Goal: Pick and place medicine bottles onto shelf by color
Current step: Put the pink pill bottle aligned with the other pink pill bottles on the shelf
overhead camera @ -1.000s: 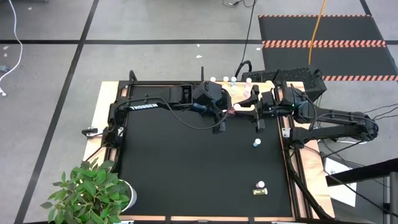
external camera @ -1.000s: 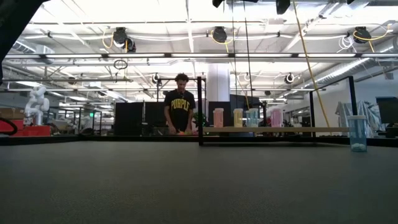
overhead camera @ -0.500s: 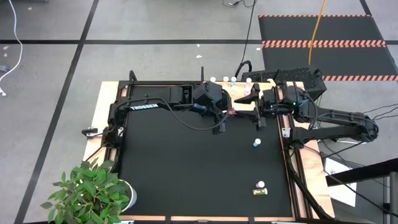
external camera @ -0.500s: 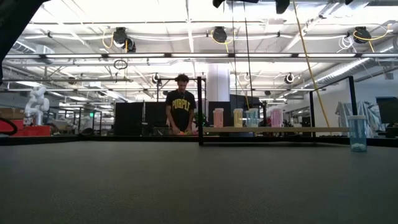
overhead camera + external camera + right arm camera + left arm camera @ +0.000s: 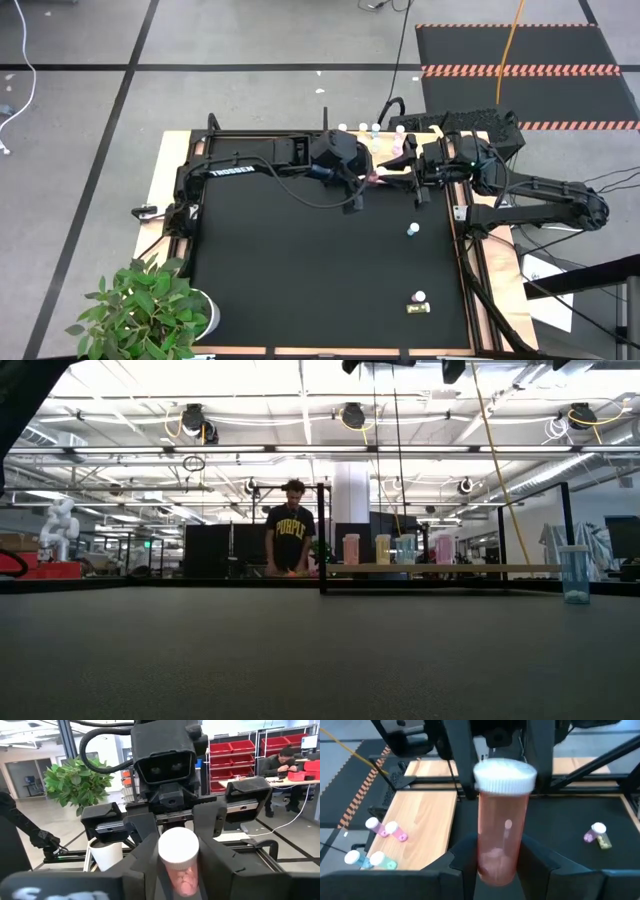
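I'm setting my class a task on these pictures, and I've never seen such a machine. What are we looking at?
It is a robot with two dark arms at a table. One camera looks straight down, one looks level across the black mat, and one rides on each wrist. The left gripper holds a pink bottle upright. The right gripper meets it below the white cap. A blue bottle and two others wait on the mat. More bottles stand on the wooden shelf.
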`<control>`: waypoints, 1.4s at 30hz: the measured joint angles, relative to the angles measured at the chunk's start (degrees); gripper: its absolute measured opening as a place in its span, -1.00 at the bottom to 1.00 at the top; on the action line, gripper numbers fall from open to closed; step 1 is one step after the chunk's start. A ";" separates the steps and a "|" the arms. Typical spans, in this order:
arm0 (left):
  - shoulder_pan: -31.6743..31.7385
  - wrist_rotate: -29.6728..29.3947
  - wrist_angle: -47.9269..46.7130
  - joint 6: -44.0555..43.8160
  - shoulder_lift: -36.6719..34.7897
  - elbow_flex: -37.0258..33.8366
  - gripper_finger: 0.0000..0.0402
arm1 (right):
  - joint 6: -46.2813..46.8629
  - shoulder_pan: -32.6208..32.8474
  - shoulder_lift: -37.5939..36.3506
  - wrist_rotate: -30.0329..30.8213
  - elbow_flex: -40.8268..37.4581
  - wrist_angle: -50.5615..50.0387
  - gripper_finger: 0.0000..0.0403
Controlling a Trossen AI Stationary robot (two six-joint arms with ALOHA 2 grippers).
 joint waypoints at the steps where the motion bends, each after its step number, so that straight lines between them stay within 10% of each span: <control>1: 0.00 0.00 0.81 0.15 0.00 0.00 -0.41 | 0.00 0.00 0.17 0.00 0.00 0.03 -0.44; 9: 1.07 0.15 1.68 -8.16 0.00 0.00 -0.33 | -1.08 -0.10 1.63 0.96 0.02 -0.69 -0.42; 16: 2.20 -0.63 -9.80 -9.28 -1.63 0.24 0.22 | -3.59 -1.77 1.63 5.15 0.00 -1.06 -0.42; 23: 4.66 -13.67 -28.34 -16.91 -8.22 0.33 0.66 | -4.77 -5.20 7.01 6.50 0.02 0.51 -0.42; 42: 14.52 -24.52 -33.31 -11.79 -17.26 -0.63 0.34 | -12.44 -8.69 37.75 17.14 0.00 11.25 -0.41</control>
